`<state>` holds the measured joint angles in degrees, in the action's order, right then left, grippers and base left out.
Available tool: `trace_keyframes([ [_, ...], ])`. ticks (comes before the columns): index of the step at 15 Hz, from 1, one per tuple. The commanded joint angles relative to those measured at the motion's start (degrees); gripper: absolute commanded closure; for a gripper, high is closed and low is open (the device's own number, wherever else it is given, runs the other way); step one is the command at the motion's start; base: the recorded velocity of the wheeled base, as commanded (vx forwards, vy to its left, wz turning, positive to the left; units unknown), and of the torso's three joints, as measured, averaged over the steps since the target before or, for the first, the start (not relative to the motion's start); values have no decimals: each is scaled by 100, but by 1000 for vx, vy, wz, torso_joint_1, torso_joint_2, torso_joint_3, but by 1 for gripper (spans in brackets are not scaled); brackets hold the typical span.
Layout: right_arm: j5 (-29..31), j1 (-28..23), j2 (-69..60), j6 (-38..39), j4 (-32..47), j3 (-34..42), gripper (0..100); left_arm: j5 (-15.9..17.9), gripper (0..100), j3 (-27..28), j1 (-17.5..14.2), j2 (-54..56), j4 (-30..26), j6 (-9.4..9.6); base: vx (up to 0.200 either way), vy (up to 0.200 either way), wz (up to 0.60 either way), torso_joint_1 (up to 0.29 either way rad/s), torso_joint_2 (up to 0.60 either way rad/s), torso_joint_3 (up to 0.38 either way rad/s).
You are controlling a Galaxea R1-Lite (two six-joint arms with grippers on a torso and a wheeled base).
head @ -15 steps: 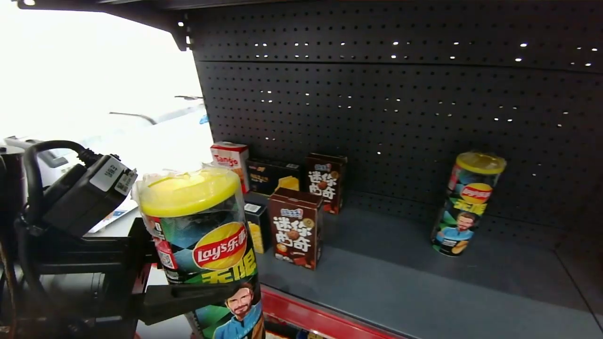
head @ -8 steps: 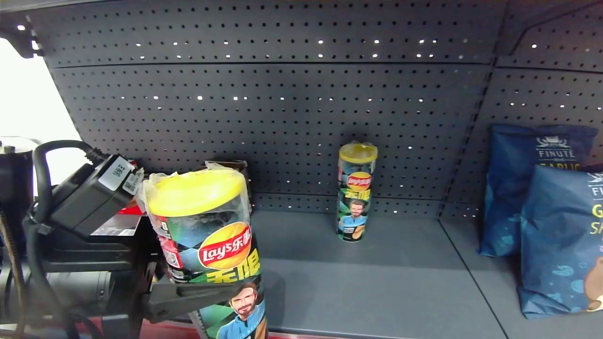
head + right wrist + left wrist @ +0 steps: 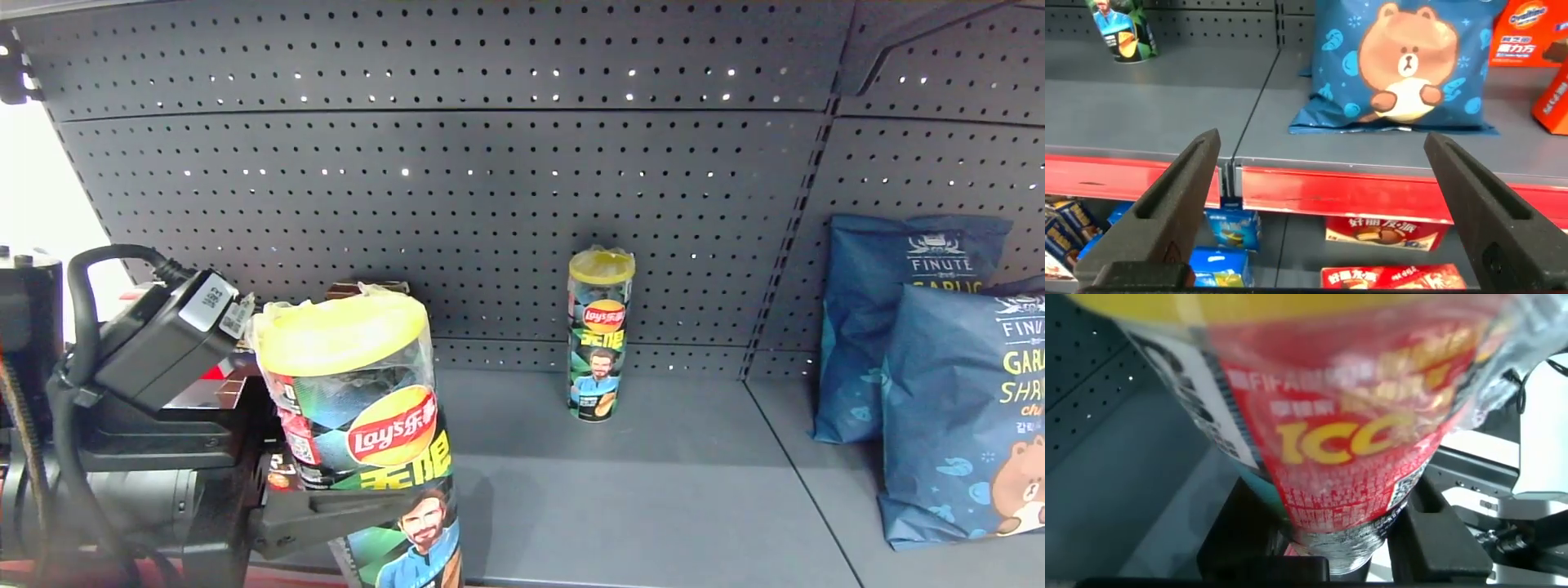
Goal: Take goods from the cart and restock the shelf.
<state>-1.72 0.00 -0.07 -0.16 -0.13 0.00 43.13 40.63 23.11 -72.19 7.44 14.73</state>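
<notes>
The left end effector (image 3: pixel 343 510) is clamped on a tall cylindrical chip canister with a yellow plastic lid (image 3: pixel 359 408). The canister is held upright at 7 o'clock in the head view, over the front edge of the dark grey metal shelf (image 3: pixel 653 490). An identical canister (image 3: pixel 600 335) stands at the shelf's rear, near centre. Two blue foil snack bags (image 3: pixel 955 392) sit at 3 o'clock. The right end effector (image 3: pixel 1323 212) hangs empty, fingers apart.

The step in hand appears to be placement. The next move calls for carrying the held canister inward and setting it upright beside the standing one without knocking it.
</notes>
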Motion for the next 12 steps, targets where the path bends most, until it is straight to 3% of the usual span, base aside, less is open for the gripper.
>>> trace_keyframes([
  [1, -4, 0, 7, -11, -4, 0, 0, -6, 100, 6, 0, -14, 3, 4, 0, 0, -600, -2, -2, -2],
  [6, 5, 0, 7, 7, -4, 0, 0, -112, 100, -29, -17, -5, -5, 57, 0, 0, 0, 0, 0, 0],
  [11, -215, 26, 148, -265, -31, -79, 0, -472, 100, 112, 18, 21, -14, 57, 0, 0, 0, 0, 0, 0],
  [12, -399, 105, 710, -90, -39, -1213, 0, -569, 100, 156, 114, 30, -32, 57, 0, 0, 0, 0, 0, 0],
])
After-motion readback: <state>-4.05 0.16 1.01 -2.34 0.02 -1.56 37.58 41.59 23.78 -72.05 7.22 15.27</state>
